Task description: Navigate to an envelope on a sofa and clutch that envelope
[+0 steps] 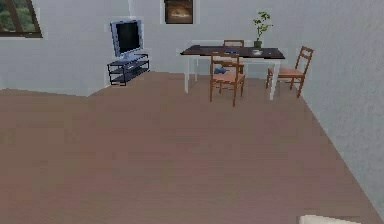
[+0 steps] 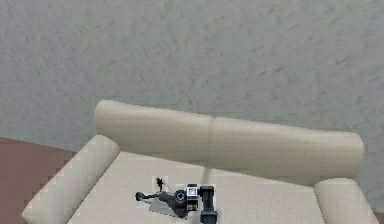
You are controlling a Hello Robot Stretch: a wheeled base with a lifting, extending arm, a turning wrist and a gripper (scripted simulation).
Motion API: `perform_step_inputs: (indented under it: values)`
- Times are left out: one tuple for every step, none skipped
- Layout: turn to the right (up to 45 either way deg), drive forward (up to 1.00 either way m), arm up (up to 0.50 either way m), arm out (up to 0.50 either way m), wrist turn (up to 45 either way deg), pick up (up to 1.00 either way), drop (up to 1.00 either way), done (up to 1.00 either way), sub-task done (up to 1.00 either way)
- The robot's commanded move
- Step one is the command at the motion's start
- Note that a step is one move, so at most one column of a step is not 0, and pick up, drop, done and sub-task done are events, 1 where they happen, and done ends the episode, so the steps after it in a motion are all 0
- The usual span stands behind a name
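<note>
Here the gripper (image 2: 152,193) sits low over the seat of a cream sofa (image 2: 225,140), at the end of the dark arm (image 2: 207,203) that rises from the arm side view's bottom edge. Its thin fingers point toward the sofa's left armrest (image 2: 70,180). The state of the fingers cannot be told, nor whether the gripper holds anything, since the pale cushion lies right behind it. The envelope cannot be told apart from the pale seat around the fingers, so its exact spot is unclear. A grey wall (image 2: 200,50) stands behind the backrest.

In the forward view a brown floor (image 1: 150,150) runs to a dark table (image 1: 232,50) with wooden chairs, one in front (image 1: 228,78) and one at its right end (image 1: 293,70). A potted plant (image 1: 261,28) stands at the table's far right corner. To the left, a television (image 1: 127,38) rests on a low black stand (image 1: 128,70). A framed picture (image 1: 180,10) hangs between them, and a window (image 1: 18,18) shows at the upper left.
</note>
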Motion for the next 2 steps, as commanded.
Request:
perform_step_inputs:
  values:
    - [0.0,0.00,0.00,0.00,45.0,0.00,0.00,0.00,0.00]
    - [0.0,0.00,-0.30,0.00,0.0,0.00,0.00,0.00,0.00]
